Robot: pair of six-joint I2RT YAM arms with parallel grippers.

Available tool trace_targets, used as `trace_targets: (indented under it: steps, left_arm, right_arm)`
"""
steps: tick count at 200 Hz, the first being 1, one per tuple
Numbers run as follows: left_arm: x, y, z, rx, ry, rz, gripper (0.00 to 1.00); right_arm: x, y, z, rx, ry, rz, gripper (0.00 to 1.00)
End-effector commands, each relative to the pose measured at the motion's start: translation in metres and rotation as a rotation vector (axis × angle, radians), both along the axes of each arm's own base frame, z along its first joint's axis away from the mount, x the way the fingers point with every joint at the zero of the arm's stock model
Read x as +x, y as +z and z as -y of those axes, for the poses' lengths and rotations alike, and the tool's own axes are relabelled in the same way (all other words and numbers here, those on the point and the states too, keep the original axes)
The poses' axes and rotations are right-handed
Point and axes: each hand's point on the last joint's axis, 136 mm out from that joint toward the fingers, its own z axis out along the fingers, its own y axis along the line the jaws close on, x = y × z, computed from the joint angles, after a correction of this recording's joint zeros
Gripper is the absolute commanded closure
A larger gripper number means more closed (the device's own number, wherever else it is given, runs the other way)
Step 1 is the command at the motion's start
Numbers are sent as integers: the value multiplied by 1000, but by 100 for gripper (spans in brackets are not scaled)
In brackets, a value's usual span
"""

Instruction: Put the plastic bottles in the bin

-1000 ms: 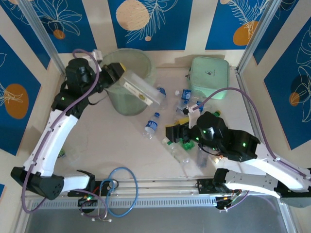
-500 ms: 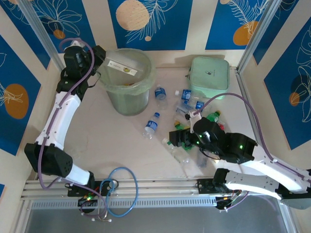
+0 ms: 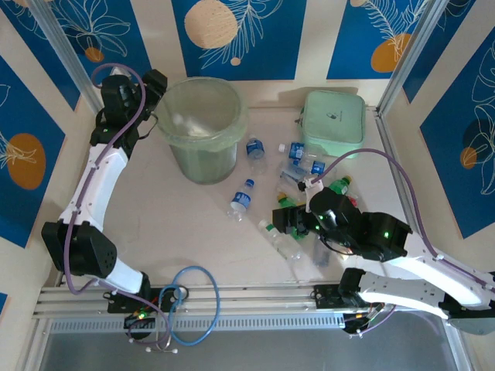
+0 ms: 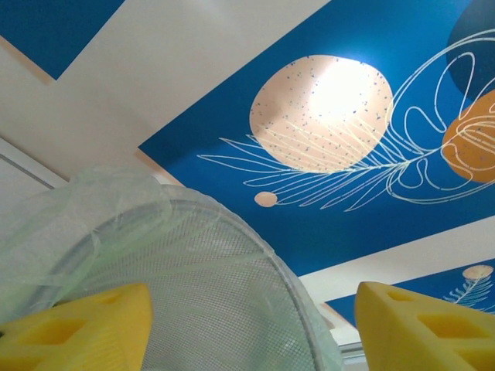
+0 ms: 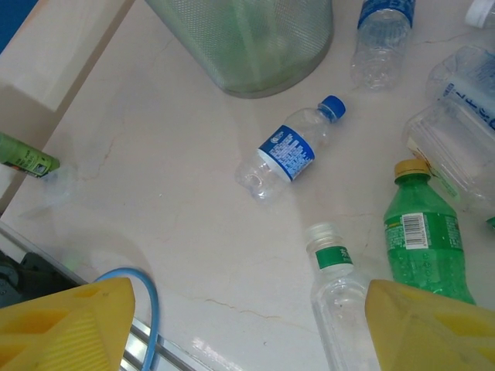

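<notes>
Right wrist view: the right claw (image 5: 247, 328) hangs wide open and empty, its yellow pads (image 5: 69, 325) spread to either side above the table (image 5: 155, 224). Nearest it, on the side away from the bin (image 5: 247, 39), lies a clear white-capped bottle (image 5: 336, 282), its cap towards the bin, with a green bottle (image 5: 425, 239) just beside it. Between these and the bin, apart from both, lies a blue-labelled bottle (image 5: 290, 151). A stray bottle (image 5: 383, 31) rests near the bin's base. From the top external view, the other bottles (image 3: 305, 166) lie crowded to the right of the bin, and what is inside the bin is too hazy to tell.

The left claw (image 4: 251, 325) is also wide open and holds nothing. It sits at the bin's rim on the left side, with the thin liner (image 4: 93, 209) bunched close under its fingers.

Two risks stand out. First, the white-capped bottle looks light, round and slick. A pinch off its middle would probably squirt it sideways into the green one, or catch both at once. Second, the left claw is close enough to the rim that a careless pull-away might snag the liner and drag or tip the bin.
</notes>
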Motion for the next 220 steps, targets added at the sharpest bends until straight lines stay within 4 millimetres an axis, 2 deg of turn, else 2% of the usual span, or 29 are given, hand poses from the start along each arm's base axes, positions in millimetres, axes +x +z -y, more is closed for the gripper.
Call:
trace_targets:
  steps: [1,19,44,59,84,103,128,153,176,190,220]
  left_arm:
    - [-17,24,-5,39,1,44,25]
    - [-27,32,-5,75,-8,54,25]
    - [-51,52,5,123,-64,104,25]
    - [-73,63,19,188,-126,132,25]
    - [-115,59,52,341,-263,125,24]
    - [-152,36,84,429,-410,103,23]
    - [-198,-22,121,444,-604,-11,23]
    - [-232,-72,143,443,-716,-99,23]
    - [-248,-109,157,461,-745,-162,23]
    - [-253,-129,164,474,-770,-201,24]
    - [-260,-144,175,522,-807,-222,25]
  right_arm:
    - [5,7,10,7,-56,12,21]
    - [8,8,18,-6,-95,14,21]
    - [18,0,50,-75,-262,-14,20]
    - [23,-4,66,-86,-341,-54,20]
    - [31,-9,90,-68,-471,-134,20]
    - [38,-22,108,-87,-560,-202,20]
    - [46,-44,124,-103,-632,-292,19]
    - [51,-69,142,-115,-729,-392,18]
    - [51,-92,148,-115,-771,-489,22]
    - [44,-105,150,-143,-790,-538,23]
    - [20,-134,146,-204,-778,-638,24]
